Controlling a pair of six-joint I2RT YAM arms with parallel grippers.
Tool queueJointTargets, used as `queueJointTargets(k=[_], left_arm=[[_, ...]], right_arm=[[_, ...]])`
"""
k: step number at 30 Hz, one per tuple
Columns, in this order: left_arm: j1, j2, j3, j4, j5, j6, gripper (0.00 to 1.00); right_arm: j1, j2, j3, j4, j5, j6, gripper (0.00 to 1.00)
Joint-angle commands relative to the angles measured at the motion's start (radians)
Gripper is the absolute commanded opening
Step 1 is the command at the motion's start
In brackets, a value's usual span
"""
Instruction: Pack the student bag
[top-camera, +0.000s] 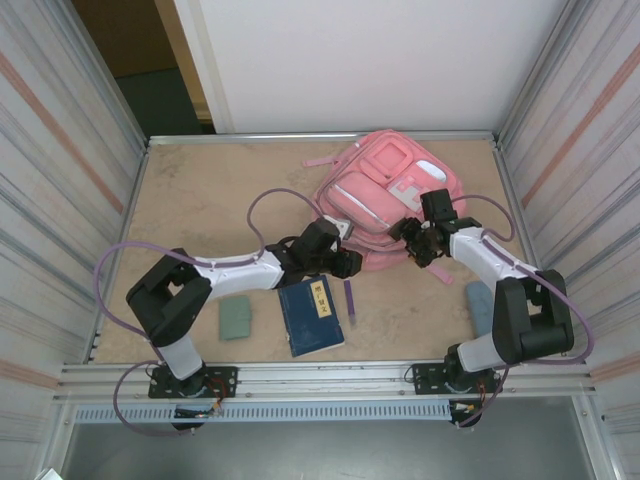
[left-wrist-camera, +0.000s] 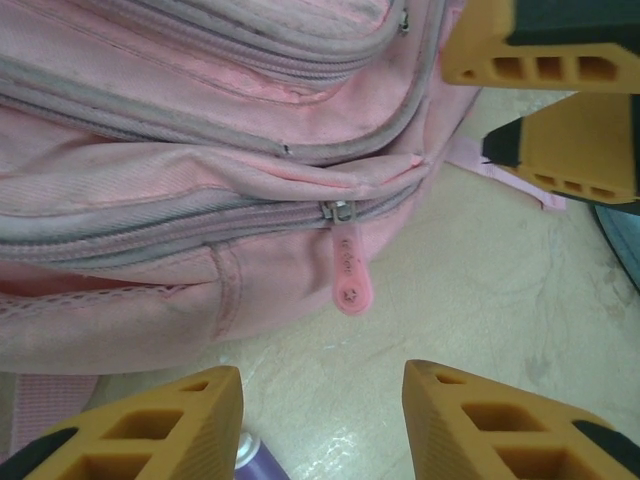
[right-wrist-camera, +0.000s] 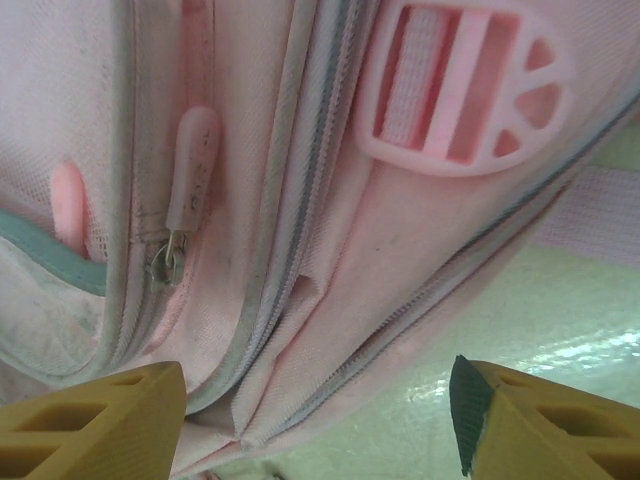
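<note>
Both spread open, left pincer (left-wrist-camera: 322, 388) by zip pull (left-wrist-camera: 348, 268); right pincer (right-wrist-camera: 318, 392) over student bag (top-camera: 372, 203)

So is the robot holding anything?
Nothing is held. The left fingers and right fingers are open and empty, right by the pink backpack.

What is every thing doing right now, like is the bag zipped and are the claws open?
student bag, lying on the table, zips in view shut.
left gripper, open, holding nothing.
right gripper, open, holding nothing.
blue book, closed, lying flat.
purple pen, lying beside the book.
green pad, lying flat.
</note>
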Motion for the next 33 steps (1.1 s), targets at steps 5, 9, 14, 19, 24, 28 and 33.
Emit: queueJointTargets(k=[5, 9, 14, 19, 24, 28, 33], left_arm=[[-0.053, 0.028, 0.067, -0.01, -0.072, 0.027, 0.49], [-0.06, 0.075, 0.137, -0.048, -0.105, 0.033, 0.51], [-0.063, 0.135, 0.219, -0.114, -0.154, 0.049, 0.52], [-0.066, 0.189, 0.28, -0.185, -0.22, 0.05, 0.54], [-0.068, 0.232, 0.322, -0.215, -0.21, 0.035, 0.54], [-0.072, 0.219, 0.305, -0.22, -0.225, 0.019, 0.54], [-0.074, 0.227, 0.305, -0.247, -0.261, 0.014, 0.54]], right_arm=[[0.018, 0.065, 0.027, 0.01, 0.025, 0.242, 0.59], [0.033, 0.101, 0.046, 0.038, 0.006, 0.297, 0.45], [0.041, 0.125, 0.063, 0.04, -0.013, 0.314, 0.11], [0.047, 0.099, 0.06, 0.043, -0.021, 0.329, 0.0], [0.046, 0.06, 0.058, 0.049, -0.055, 0.333, 0.0], [0.044, 0.016, 0.069, 0.048, -0.067, 0.334, 0.0], [0.04, -0.023, 0.084, 0.038, -0.076, 0.318, 0.0]])
